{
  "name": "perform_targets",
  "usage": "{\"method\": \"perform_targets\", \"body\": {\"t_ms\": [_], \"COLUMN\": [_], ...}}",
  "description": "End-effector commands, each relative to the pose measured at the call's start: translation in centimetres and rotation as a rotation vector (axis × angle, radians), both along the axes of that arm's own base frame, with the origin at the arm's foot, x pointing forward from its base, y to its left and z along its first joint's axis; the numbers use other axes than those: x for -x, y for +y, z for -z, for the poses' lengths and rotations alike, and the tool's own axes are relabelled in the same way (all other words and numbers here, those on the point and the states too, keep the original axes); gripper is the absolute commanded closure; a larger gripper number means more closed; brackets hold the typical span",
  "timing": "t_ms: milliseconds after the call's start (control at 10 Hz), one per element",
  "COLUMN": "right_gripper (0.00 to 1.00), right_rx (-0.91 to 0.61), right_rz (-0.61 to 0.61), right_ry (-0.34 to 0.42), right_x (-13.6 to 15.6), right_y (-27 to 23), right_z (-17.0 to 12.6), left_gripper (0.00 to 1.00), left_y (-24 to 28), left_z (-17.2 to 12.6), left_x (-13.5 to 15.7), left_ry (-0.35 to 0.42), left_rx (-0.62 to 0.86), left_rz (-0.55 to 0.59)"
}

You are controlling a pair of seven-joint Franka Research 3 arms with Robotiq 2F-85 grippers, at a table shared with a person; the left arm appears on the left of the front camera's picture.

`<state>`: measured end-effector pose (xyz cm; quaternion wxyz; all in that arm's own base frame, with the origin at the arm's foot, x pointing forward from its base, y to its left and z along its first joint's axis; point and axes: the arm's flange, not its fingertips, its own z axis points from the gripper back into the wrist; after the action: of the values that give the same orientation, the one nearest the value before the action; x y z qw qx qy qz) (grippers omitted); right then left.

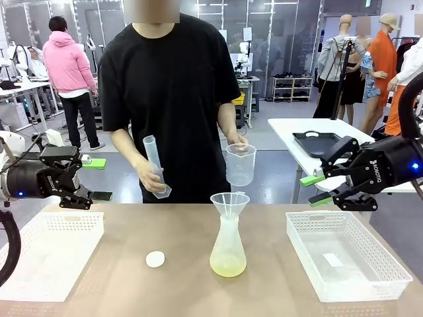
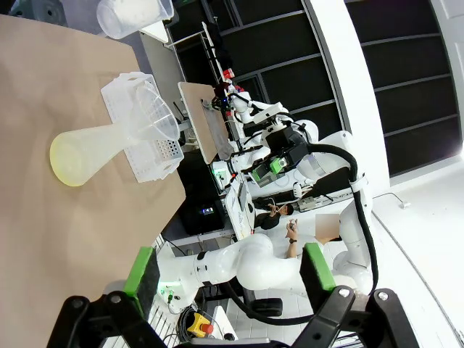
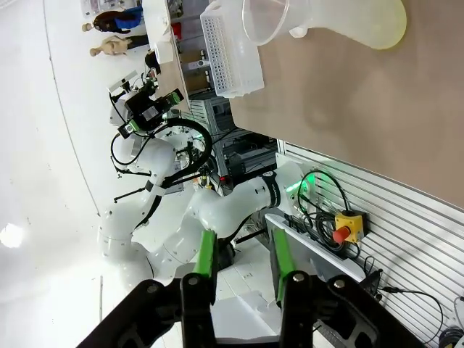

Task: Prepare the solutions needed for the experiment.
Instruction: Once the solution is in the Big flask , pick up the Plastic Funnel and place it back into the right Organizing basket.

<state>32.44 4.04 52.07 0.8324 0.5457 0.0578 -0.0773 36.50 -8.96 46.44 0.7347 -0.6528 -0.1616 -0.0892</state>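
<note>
Translucent flask (image 1: 228, 241) holds shallow yellow-green solutions (image 1: 228, 267), funnel (image 1: 230, 200) seemingly resting inside.

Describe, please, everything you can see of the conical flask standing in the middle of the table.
The conical flask is translucent and frosted-looking, probably plastic, with a wide round base tapering to a narrow neck. It stands upright on the brown table, near its middle. A clear funnel sits in its mouth. A shallow layer of pale yellow-green solution covers its bottom. Nothing else touches it.
</note>
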Motion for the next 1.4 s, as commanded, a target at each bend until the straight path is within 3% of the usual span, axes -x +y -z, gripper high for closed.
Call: {"method": "perform_targets", "body": {"t_ms": [0,700,1300], "right_gripper": [0.61,0.61,0.61], "right_rx": [0.014,-0.001,0.285], "right_rz": [-0.014,-0.002,-0.12], "right_ry": [-0.001,0.001,-0.339], "right_x": [-0.3,0.0,-6.4], "right_y": [-0.2,0.0,7.3], "right_z": [-0.1,0.0,-0.9], "left_gripper": [0.0,0.0,0.0], "left_y": [0.0,0.0,0.0], "left_z": [-0.2,-0.2,-0.2], "left_x": [0.1,0.1,0.1], "left_ry": [0.004,0.004,0.004], "left_rx": [0.008,0.008,0.008], "left_rz": [0.008,0.008,0.008]}}
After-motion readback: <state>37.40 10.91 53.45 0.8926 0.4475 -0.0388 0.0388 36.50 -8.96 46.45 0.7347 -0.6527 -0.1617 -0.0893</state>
